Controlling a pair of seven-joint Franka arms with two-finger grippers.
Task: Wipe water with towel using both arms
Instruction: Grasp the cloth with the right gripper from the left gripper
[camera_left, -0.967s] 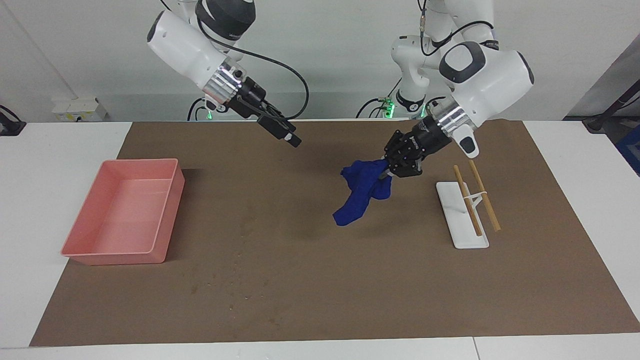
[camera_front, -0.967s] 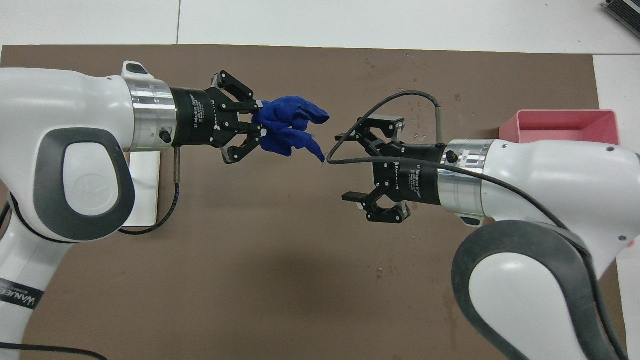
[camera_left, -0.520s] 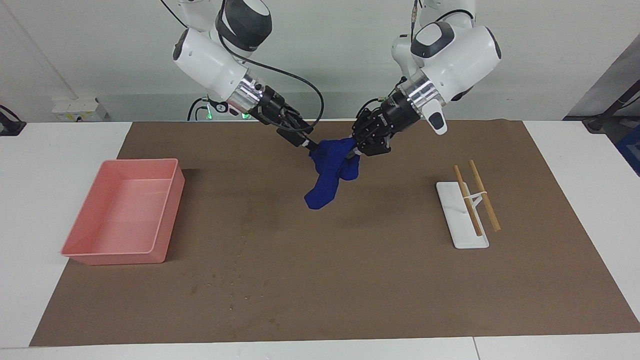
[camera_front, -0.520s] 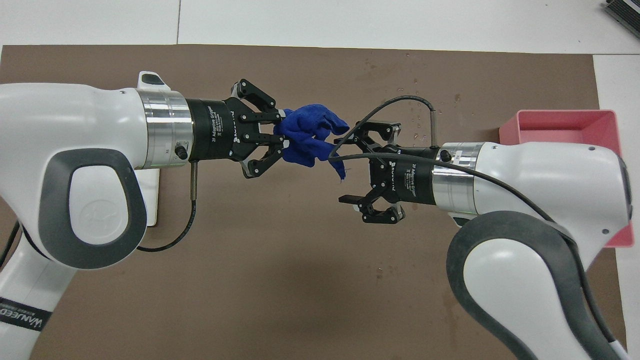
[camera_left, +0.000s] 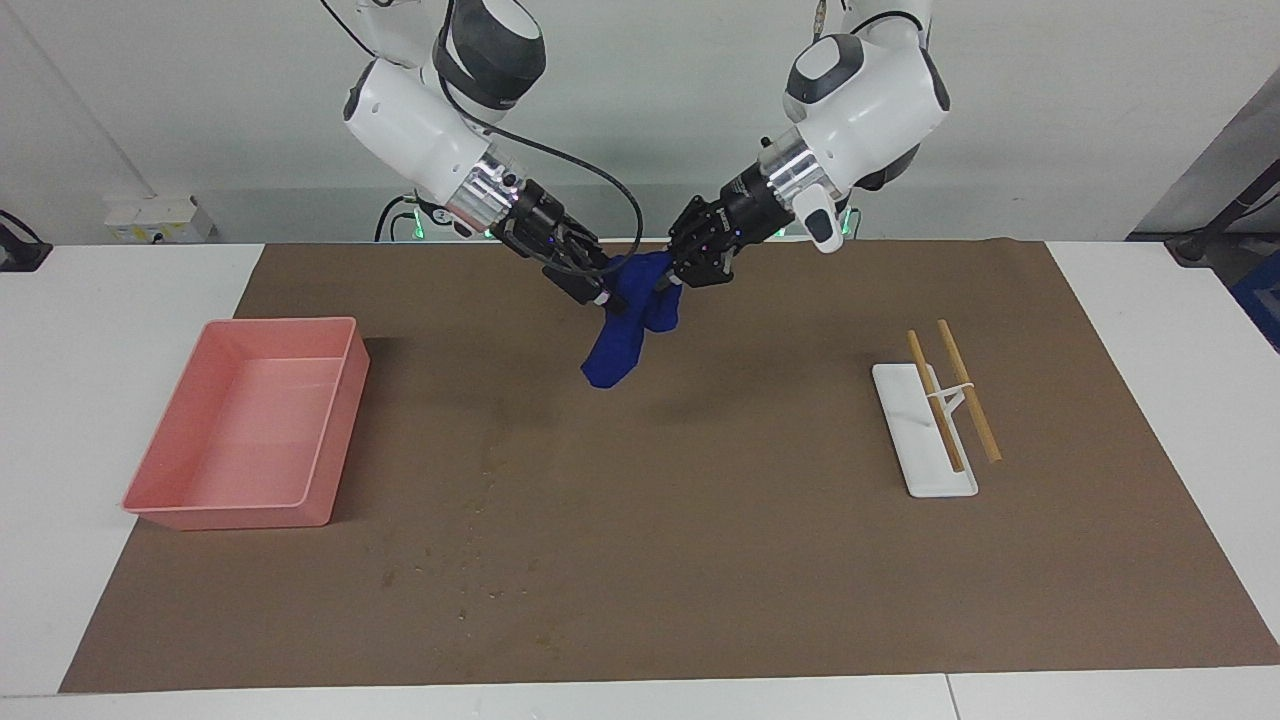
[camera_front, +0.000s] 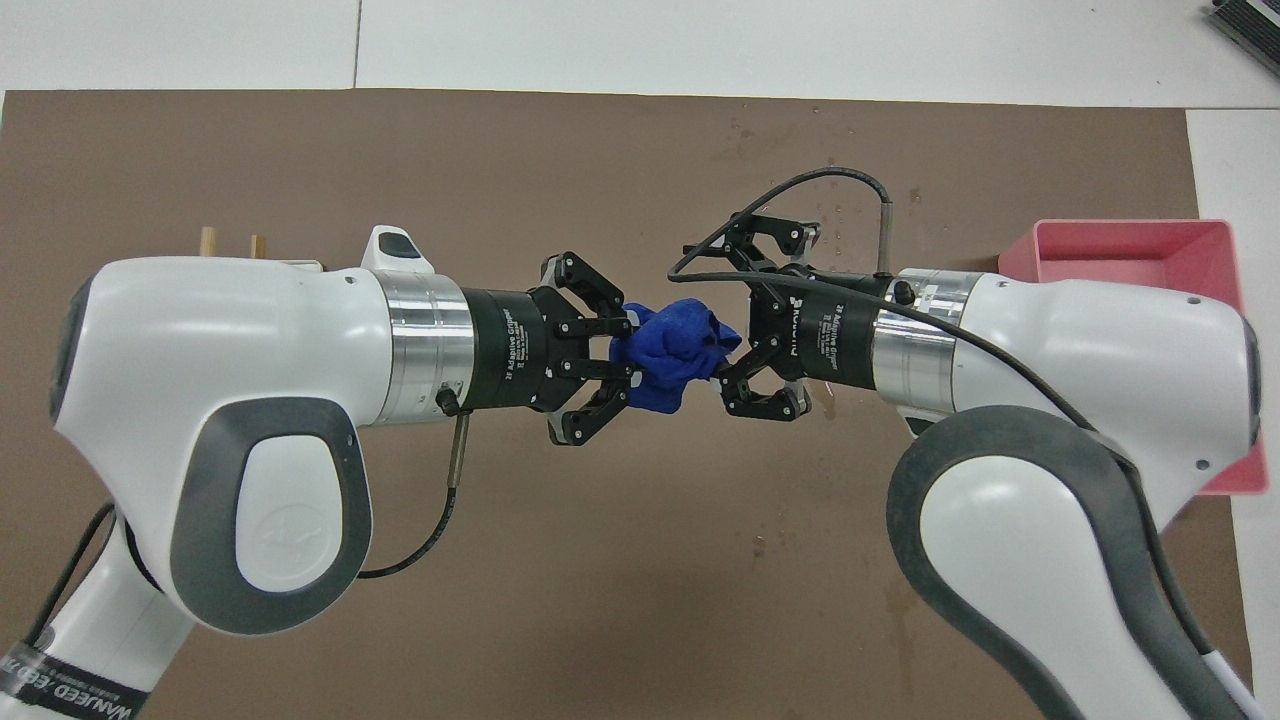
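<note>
Above the brown tabletop (camera_left: 800, 560), the left pincer (camera_left: 668, 282) (clenched on the blue towel (camera_left: 628, 325)) has swung inward; the right pincer (camera_left: 606, 291), jaws spread, now meets the hanging cloth, ready for handover.

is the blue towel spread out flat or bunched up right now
Bunched up. The towel hangs crumpled in the air above the brown mat, pinched in the left end effector, one end drooping down.
</note>
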